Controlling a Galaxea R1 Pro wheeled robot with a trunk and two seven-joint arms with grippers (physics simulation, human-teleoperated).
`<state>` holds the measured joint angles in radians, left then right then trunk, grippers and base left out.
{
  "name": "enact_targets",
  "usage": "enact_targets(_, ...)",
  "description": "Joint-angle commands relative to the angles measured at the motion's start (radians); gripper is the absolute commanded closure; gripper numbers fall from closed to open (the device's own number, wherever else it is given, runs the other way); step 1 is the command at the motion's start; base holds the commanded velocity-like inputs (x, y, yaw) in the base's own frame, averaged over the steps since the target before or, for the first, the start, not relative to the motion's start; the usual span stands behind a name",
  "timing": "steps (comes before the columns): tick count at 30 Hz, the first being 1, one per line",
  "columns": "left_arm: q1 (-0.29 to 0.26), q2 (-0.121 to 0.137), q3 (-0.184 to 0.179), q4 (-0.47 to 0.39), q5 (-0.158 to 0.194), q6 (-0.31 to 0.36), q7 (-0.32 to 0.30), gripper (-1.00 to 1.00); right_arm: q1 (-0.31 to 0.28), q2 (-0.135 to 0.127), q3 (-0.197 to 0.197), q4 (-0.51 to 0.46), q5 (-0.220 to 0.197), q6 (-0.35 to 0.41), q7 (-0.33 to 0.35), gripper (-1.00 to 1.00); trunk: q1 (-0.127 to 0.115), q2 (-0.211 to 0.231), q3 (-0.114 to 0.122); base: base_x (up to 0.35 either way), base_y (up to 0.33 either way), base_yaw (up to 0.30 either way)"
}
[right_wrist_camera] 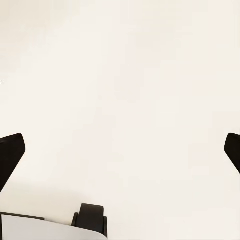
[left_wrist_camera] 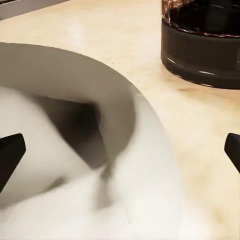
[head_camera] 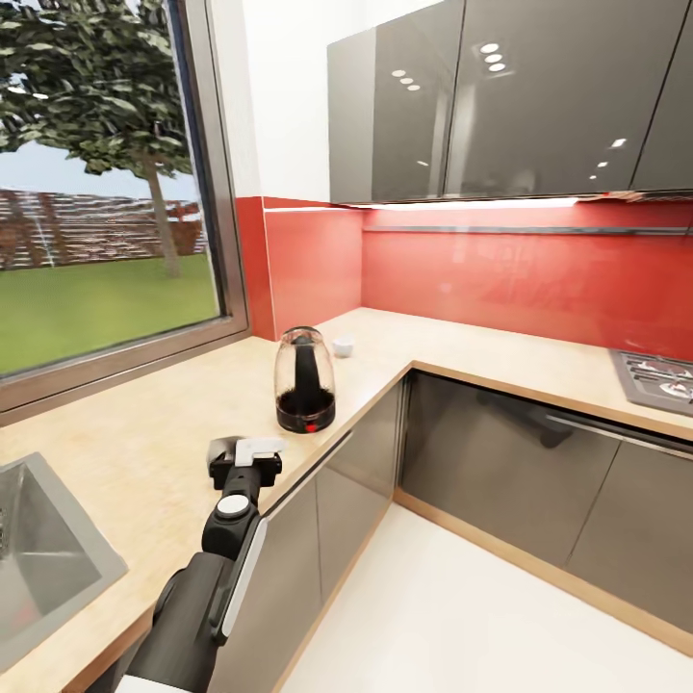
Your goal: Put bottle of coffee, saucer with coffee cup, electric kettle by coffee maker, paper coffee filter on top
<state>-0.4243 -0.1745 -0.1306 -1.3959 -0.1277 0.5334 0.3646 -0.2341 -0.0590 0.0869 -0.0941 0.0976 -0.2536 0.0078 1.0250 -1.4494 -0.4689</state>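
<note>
The left claw [head_camera: 252,450] is over the worktop [head_camera: 144,443] near its front edge, just short of the electric kettle [head_camera: 305,380]. A pale cupped object, apparently the paper coffee filter [left_wrist_camera: 95,165], lies between its spread fingertips [left_wrist_camera: 10,155]; contact cannot be determined. A small white cup [head_camera: 343,346] sits toward the worktop's inner corner. The right claw [right_wrist_camera: 120,155] has its fingers apart over bare floor [right_wrist_camera: 120,75].

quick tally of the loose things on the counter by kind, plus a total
electric kettle: 1
small white cup: 1
white paper coffee filter, at the left gripper: 1
total: 3
</note>
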Motion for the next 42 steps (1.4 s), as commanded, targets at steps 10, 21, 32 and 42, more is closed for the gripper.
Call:
enact_targets(10, -0.001, 0.000, -0.001, -0.001, -0.010, 0.008, 0.001, -1.00, -0.001, -0.001, 0.007, 0.000, 0.002, -0.003, -0.001, -1.00, 0.000, -0.001, -0.001, 0.030, -0.047, 0.080)
enact_targets(21, -0.001, 0.000, -0.001, 0.000, -0.010, 0.008, 0.001, -1.00, -0.001, -0.001, 0.007, 0.000, 0.002, -0.003, -0.001, -1.00, 0.000, -0.001, -0.001, 0.033, -0.097, 0.013)
enact_targets(32, -0.001, 0.000, -0.001, -0.001, -0.010, 0.008, 0.001, -1.00, -0.001, -0.001, 0.007, 0.000, 0.002, -0.003, -0.001, -1.00, 0.000, -0.001, -0.001, 0.008, -0.051, 0.059)
enact_targets(42, -0.001, 0.000, 0.000, 0.005, -0.011, 0.007, 0.001, -1.00, -0.001, -0.001, 0.007, 0.000, 0.002, -0.003, -0.001, -1.00, 0.000, -0.001, -0.001, 0.000, -0.014, 0.003)
